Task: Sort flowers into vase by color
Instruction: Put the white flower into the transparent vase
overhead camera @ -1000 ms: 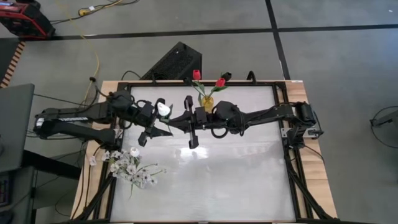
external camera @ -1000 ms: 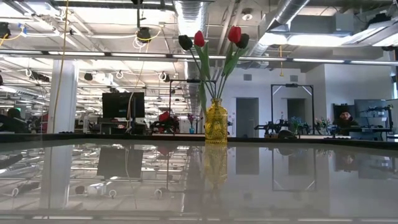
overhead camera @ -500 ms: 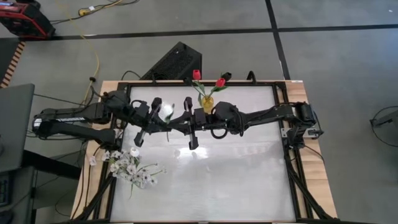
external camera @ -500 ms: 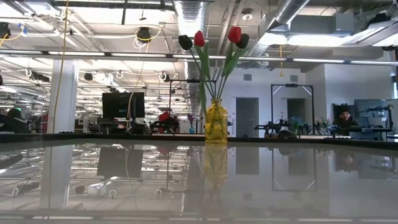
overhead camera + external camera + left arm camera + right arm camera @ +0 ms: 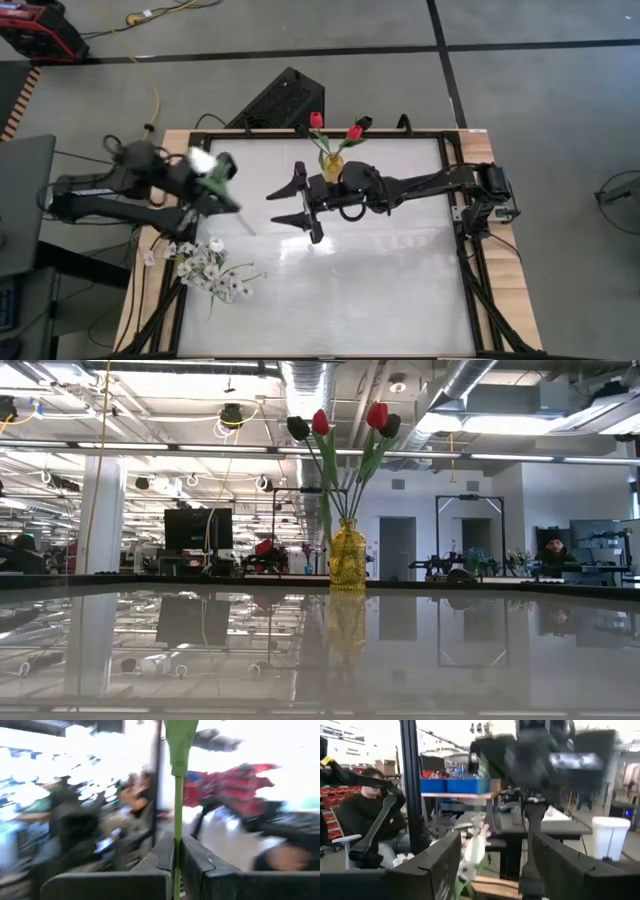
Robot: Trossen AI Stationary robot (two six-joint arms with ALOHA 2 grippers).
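Observation:
My left gripper (image 5: 212, 182) is at the table's left side, shut on a white tulip; the bud (image 5: 200, 159) shows blurred over the gripper. My right gripper (image 5: 275, 207) stands open above the table's middle, holding nothing. In the right wrist view its fingers (image 5: 440, 865) frame the distant white blossoms (image 5: 475, 847). A yellow vase (image 5: 333, 165) at the far edge stands upright on its base and holds red tulips (image 5: 322, 422). A spray of tiny white blossoms (image 5: 210, 265) lies flat at the near left. My left gripper pinches the tulip's green stem (image 5: 177, 840) between its two fingers. The fingers come about level from the table's left and lie across the stem. The flower is lifted clear of the table, its stem (image 5: 243, 223) slanting down and away from the gripper.
The wide glossy tabletop (image 5: 380, 290) lies open on the near right. A black frame rail (image 5: 330, 133) runs along the far edge behind the vase. Beyond the table, the right wrist view shows a seated person (image 5: 365, 810).
My left gripper has shut on the white tulip's stem, then drawn back toward the table's left edge and risen, carrying the flower clear. My right gripper has opened, let go of the flower and stayed in place.

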